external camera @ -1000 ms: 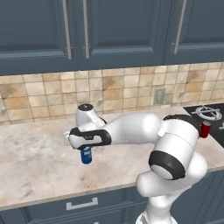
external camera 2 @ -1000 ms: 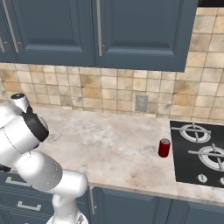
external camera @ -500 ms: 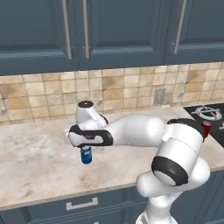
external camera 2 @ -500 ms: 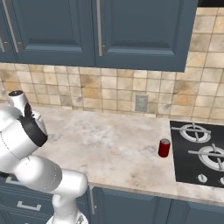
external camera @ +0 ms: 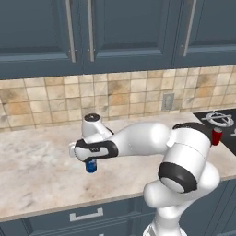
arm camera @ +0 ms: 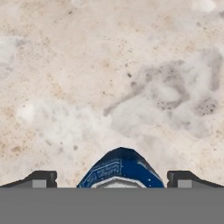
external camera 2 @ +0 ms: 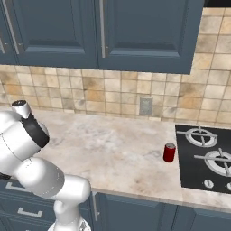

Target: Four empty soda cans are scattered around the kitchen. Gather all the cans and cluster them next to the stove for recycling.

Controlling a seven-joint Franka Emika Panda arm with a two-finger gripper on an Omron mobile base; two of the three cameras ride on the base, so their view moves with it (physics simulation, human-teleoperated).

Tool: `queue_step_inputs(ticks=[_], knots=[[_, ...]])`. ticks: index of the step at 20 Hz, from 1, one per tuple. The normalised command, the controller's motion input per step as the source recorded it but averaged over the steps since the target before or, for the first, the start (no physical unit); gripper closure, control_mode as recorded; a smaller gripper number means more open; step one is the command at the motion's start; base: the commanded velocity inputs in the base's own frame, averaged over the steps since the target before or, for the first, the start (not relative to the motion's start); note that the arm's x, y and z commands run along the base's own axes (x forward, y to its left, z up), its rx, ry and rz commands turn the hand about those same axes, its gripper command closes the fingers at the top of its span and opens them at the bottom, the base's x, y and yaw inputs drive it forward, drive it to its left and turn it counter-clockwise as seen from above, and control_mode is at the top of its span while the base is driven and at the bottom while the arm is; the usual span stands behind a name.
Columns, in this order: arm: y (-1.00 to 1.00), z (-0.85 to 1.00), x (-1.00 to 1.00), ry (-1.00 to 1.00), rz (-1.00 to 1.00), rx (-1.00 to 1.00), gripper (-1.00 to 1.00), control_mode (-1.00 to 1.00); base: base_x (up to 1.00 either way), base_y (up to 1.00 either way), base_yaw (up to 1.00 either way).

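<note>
Here, in the hand view, the hand (arm camera: 112,178) points straight down at the tabletop (arm camera: 131,78). Its two dark fingertips (arm camera: 41,178) stand wide apart, one on each side of the blue can (arm camera: 121,169). The can's silvery top sits between them; neither tip touches it, as far as the view shows.

In the left base view the blue can (external camera: 91,166) stands upright on the speckled beige tabletop (external camera: 37,170), directly below the hand (external camera: 91,159). The white arm reaches across from the lower right.

Farther right, a red can (external camera 2: 169,152) stands upright on the tabletop (external camera 2: 113,153), just beside the left edge of the stove (external camera 2: 210,158). In the left base view the red can (external camera: 216,136) shows past the arm's elbow, beside the middle of the stove's left edge.

Behind runs a tan tiled backsplash (external camera 2: 113,92) with a grey wall outlet (external camera 2: 145,106). Dark blue upper cabinets (external camera 2: 113,31) hang above.
</note>
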Motion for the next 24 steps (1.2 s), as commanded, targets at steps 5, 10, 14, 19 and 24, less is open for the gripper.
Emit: queue_step_inputs(ticks=[5,10,14,19,24], knots=[[0.00,-0.08,-0.02,0.00,0.00,0.00,-1.00,-1.00,0.00,0.00,0.00],[0.00,0.00,0.00,0.00,0.00,0.00,1.00,-1.00,0.00,0.00,0.00],[0.00,0.00,0.00,0.00,0.00,0.00,1.00,-1.00,0.00,0.00,0.00],[-0.11,0.02,-0.11,0.00,0.00,0.00,1.00,-1.00,0.00,0.00,0.00],[-0.11,0.33,-0.95,-0.01,-0.01,0.00,1.00,-1.00,0.00,0.00,0.00]])
